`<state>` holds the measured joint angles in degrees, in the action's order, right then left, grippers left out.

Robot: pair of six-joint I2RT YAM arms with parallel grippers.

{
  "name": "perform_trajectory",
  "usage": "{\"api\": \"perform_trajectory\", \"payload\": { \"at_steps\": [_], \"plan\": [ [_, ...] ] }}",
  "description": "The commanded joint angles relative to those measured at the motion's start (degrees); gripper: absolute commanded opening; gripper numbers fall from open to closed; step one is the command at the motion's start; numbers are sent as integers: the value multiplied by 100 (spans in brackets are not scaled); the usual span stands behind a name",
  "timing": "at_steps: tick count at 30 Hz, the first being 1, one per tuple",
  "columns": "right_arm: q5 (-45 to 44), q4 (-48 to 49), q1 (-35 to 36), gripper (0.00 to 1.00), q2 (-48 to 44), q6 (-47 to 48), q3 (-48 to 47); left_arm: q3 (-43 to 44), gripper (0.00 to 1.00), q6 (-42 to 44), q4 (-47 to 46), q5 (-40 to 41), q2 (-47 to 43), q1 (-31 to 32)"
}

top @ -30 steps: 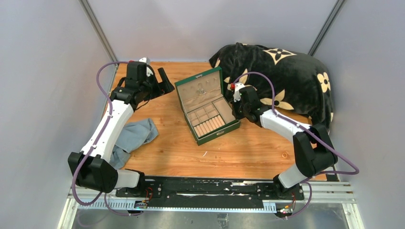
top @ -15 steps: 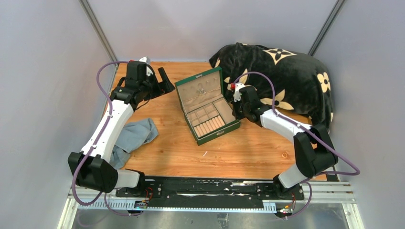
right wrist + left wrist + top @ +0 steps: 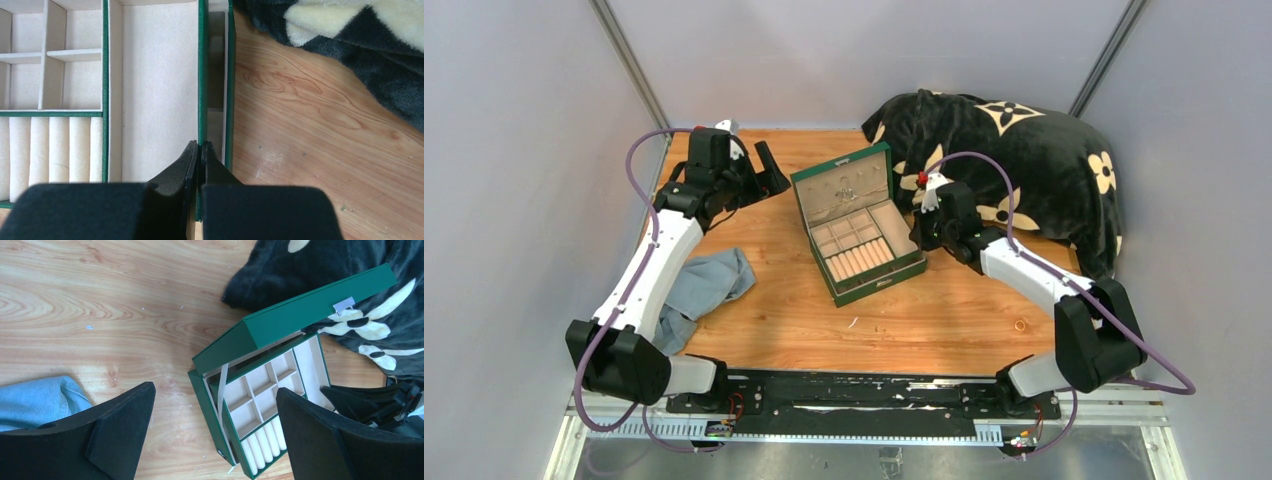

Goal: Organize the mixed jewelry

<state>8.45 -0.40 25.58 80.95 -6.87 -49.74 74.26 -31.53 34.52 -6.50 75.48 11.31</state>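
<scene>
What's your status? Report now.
Left pincer open. Right pincer shut on green box wall. Gold ring loose on table. Blanket beside box.

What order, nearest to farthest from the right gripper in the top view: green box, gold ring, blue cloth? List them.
1. green box, touching the right gripper.
2. gold ring, near-right of the table.
3. blue cloth, far left side.

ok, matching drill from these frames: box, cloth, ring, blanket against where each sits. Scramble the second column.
1. box
2. cloth
3. ring
4. blanket

A. far right
B. left side
C. centre, lid up
D. near right, on bare wood

Pairs: 1-C, 2-B, 3-D, 4-A
</scene>
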Motion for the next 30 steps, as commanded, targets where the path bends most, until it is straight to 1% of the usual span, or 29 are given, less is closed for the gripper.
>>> {"api": "perform_trajectory", "payload": {
  "at_steps": [1, 11, 21, 30],
  "plan": [
    [249, 196, -79, 0, -90, -169, 99, 37, 96, 13, -30, -84, -176, -51],
    [-76, 290, -115, 0, -83, -167, 309, -132, 96, 4, 10, -38, -380, -50],
    [-171, 405, -122, 0, 16, -106, 322, -217, 96, -11, 86, 21, -536, -50],
    [-54, 487, -124, 0, 193, -121, 280, -220, 96, -40, 92, 45, -552, -50]
  ]
}}
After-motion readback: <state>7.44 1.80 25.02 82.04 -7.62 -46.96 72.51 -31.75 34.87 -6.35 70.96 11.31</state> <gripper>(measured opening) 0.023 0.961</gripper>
